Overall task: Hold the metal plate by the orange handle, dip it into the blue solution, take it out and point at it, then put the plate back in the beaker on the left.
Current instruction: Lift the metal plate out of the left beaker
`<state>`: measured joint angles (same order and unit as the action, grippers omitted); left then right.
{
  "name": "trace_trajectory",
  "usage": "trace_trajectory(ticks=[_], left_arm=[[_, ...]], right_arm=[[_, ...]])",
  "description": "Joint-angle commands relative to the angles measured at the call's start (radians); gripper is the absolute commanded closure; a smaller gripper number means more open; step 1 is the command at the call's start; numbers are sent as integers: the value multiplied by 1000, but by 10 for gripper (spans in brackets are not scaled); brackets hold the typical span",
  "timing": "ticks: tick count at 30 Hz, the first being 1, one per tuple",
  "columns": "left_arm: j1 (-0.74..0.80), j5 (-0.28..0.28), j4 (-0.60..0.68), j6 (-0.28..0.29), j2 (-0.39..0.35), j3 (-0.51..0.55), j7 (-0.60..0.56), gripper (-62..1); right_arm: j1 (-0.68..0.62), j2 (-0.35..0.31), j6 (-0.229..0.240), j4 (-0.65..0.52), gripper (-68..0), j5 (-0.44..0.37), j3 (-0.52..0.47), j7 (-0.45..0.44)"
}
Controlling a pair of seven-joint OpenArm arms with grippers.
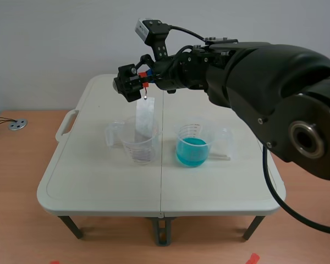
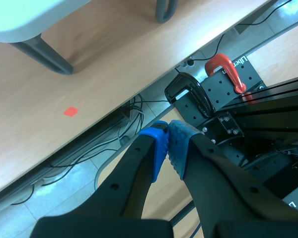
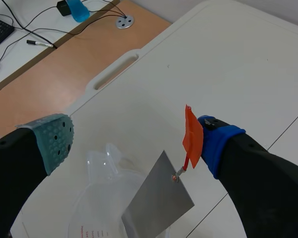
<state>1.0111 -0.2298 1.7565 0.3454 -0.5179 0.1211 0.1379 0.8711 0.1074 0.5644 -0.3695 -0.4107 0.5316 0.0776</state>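
My right hand [image 3: 134, 142] is spread wide open. A flat grey metal plate [image 3: 156, 201] sits between its fingers. The plate's orange handle [image 3: 192, 136] touches my blue fingertip [image 3: 216, 144]. Its lower end stands inside a clear beaker [image 3: 94, 193], which is cut off in my wrist view. My left hand [image 2: 168, 142] is clenched on nothing.

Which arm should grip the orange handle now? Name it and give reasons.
Right. The right hand, open, straddles the orange handle of the metal plate standing in the left beaker. The left hand is shut, low by the table legs.
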Motion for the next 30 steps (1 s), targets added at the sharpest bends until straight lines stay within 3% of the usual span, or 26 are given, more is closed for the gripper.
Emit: trace_trajectory(ticks=[1,12,20,23,30], left_arm=[[0,-9,16,5,4,3,-14,-12],[0,-9,16,5,4,3,-14,-12],[0,-9,16,5,4,3,-14,-12],[0,-9,16,5,4,3,-14,-12],[0,-9,16,5,4,3,-14,-12]], right_arm=[[35,-2,2,-14,-464,-12,-6,-12],[35,-13,1,-14,-296,-12,-6,-15],[35,-33,2,-14,-112,-12,-6,-35],[35,-32,2,-14,-8,-11,-6,-35],[35,-32,13,-14,-11,-11,-6,-55]])
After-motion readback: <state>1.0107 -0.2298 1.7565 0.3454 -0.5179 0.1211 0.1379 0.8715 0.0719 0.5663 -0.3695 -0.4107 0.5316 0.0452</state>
